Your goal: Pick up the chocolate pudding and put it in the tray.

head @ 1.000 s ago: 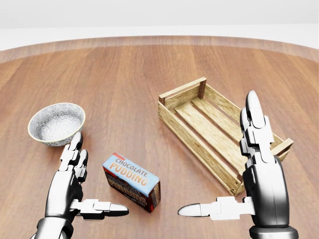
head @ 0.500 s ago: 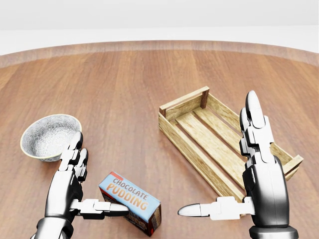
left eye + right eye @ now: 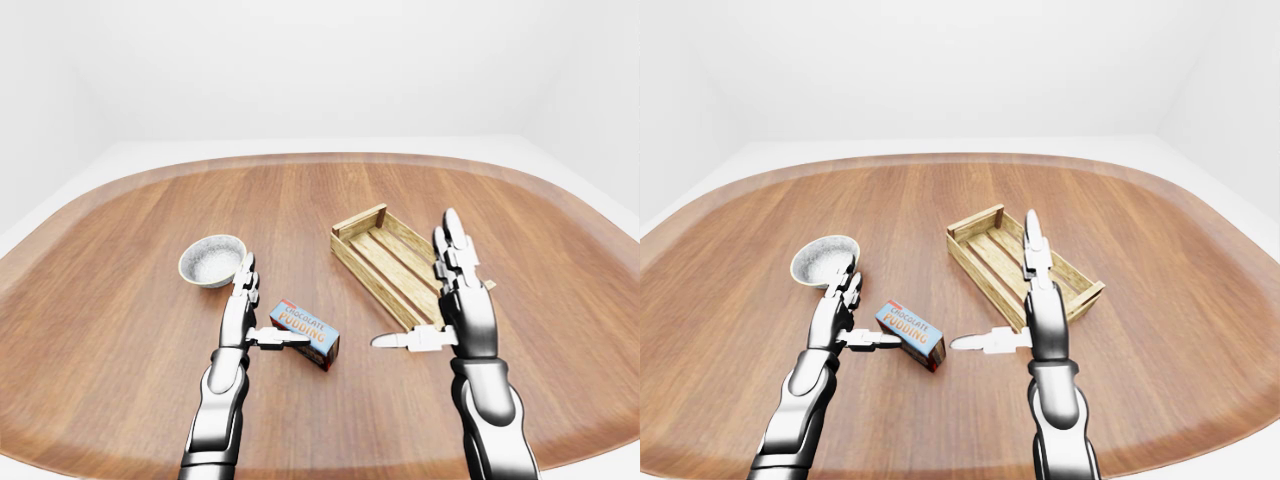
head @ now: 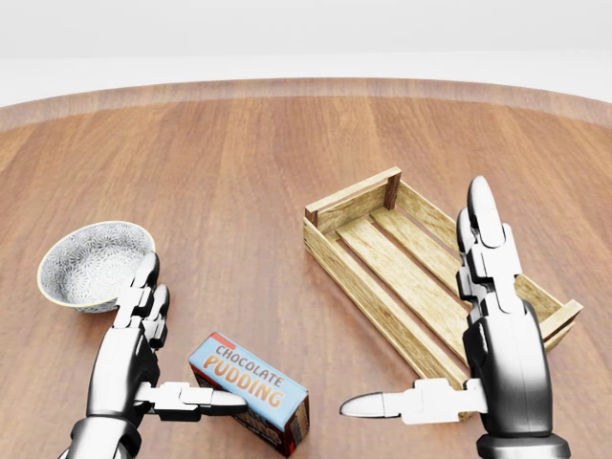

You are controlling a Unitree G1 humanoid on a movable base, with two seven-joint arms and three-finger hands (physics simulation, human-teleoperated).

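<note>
Where visible: one pudding box [image 4: 251, 392], one tray [image 4: 421, 273], one bowl [image 4: 94, 265]

On the table [image 4: 287, 172], taking the chocolate pudding [image 4: 251, 390] as landmark in the head view, the bowl [image 4: 94, 264] lies up-left of it, the tray [image 4: 421, 277] up-right, my left hand [image 4: 134, 363] just left, my right hand [image 4: 492, 363] right.

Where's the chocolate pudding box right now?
In the head view the blue chocolate pudding box lies on the wooden table at bottom centre-left, beside the left hand, below-right of the speckled white bowl and left of the wooden slatted tray.
</note>
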